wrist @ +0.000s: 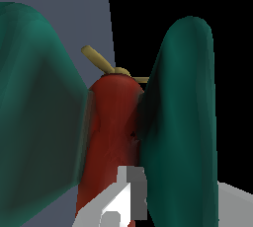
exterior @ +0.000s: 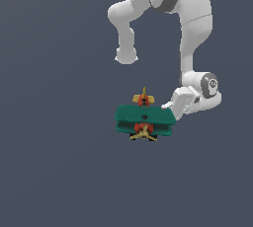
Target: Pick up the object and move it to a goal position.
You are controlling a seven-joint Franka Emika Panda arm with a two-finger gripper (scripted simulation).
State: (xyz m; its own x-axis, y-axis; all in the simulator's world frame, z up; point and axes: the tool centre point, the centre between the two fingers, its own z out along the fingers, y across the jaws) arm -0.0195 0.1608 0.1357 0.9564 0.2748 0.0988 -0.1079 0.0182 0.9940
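A white Panda arm (exterior: 190, 28) is arching over a plain grey-blue ground (exterior: 54, 162) in the exterior view, its upper links curving across the top of the picture and its wrist bending down towards the middle. The end effector (exterior: 170, 108) is sitting at the exterior view's right end of the toy biplane (exterior: 144, 118), its pale fingers pressing in against the wing tips there.

The biplane is lying near the centre of the exterior view, just left of the wrist. Its two teal-green wings (exterior: 145, 121) are stacking one over the other as a broad band running left to right. The red-orange body (wrist: 111, 132) is crossing between them, with a yellow piece poking out on the far side of the wings and another yellow piece on the near side. Whether the toy is resting on the ground or hanging clear of it cannot be told; no shadow is showing beneath it.

In the wrist view the two green wings are filling both sides of the picture, with the red body running between them and a yellow blade (wrist: 99, 59) jutting from its end. One grey-white finger (wrist: 121, 201) is reaching in close against the body, between the wings. The second finger is showing at the bottom-right corner, past the right wing, so the end effector has that wing between its fingers.
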